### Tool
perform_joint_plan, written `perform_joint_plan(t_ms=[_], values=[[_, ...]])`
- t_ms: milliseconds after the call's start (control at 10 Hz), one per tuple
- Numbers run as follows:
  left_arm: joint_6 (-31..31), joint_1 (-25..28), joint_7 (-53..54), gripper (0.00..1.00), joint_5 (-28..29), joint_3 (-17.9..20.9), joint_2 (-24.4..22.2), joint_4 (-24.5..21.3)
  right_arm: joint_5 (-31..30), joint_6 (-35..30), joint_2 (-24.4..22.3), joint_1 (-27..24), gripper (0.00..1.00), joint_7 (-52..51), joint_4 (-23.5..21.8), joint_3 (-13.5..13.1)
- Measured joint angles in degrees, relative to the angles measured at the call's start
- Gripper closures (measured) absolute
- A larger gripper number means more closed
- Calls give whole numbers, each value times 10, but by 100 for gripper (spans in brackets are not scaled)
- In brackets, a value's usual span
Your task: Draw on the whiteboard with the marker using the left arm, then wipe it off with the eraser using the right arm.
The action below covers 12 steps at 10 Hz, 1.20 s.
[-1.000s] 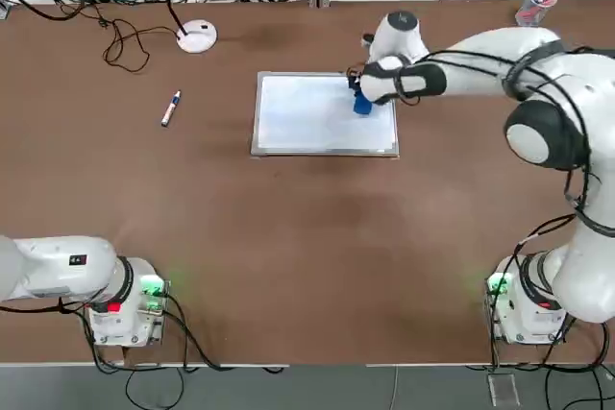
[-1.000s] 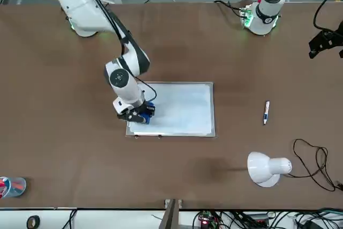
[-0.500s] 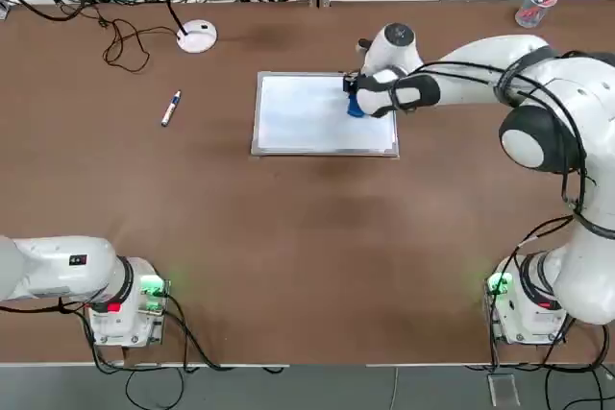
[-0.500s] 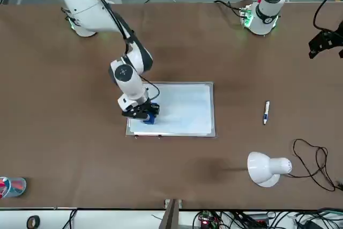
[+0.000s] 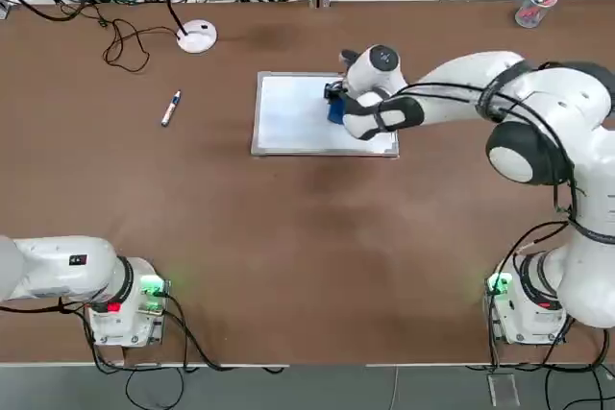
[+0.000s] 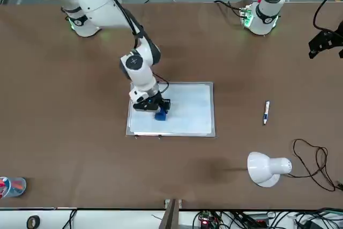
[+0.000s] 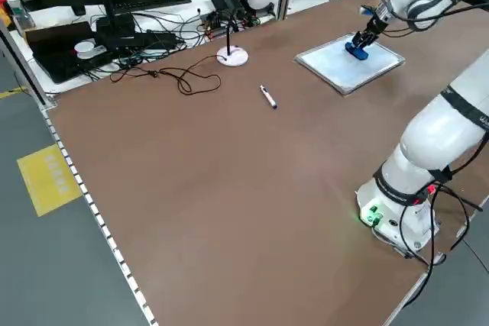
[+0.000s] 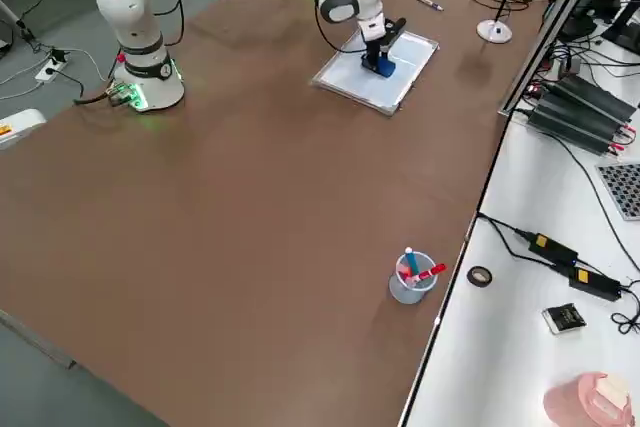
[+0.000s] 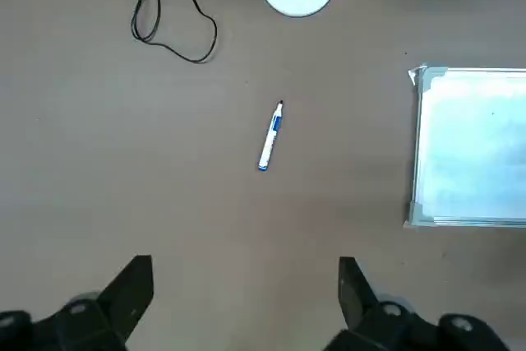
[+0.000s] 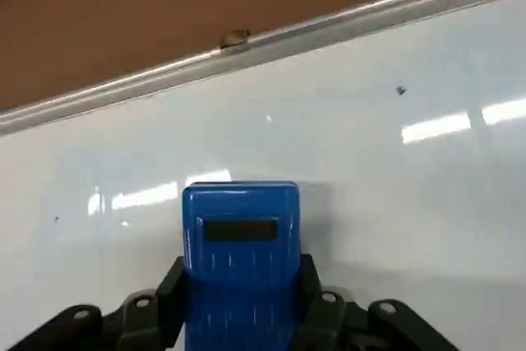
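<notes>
The eraser [image 10: 240,244] is a bright blue rounded block with a dark slot across its face, and I have it clamped between the fingers of my right gripper [image 6: 155,106], pressed down onto the whiteboard [image 5: 288,127]. The board is white with a thin silver frame and lies flat on the brown table [image 5: 288,237]; its surface looks pale and smudged, with a few small dark specks. The eraser sits toward the board's far edge, near its middle. My left gripper [image 9: 246,302] hangs with its fingers spread wide and nothing between them. The marker [image 5: 170,108], white with a blue band, lies on the table well apart from the board, on my left.
</notes>
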Motion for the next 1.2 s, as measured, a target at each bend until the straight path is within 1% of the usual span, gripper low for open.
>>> perform_joint_plan(t_ms=[300,500,700,900,1000,1200], values=[[0,0,0,0,0,0,0,0,0,4,11,35,44,48,16,-3],[0,0,0,0,0,0,0,0,0,4,19,55,44,72,29,-10],[0,0,0,0,0,0,0,0,1,2,20,57,44,76,31,-13],[0,0,0,0,0,0,0,0,1,-24,19,45,44,76,40,-11],[0,0,0,0,0,0,0,0,1,-57,16,30,44,71,48,-11],[0,0,0,0,0,0,0,0,1,-133,1,-16,44,38,60,-12]])
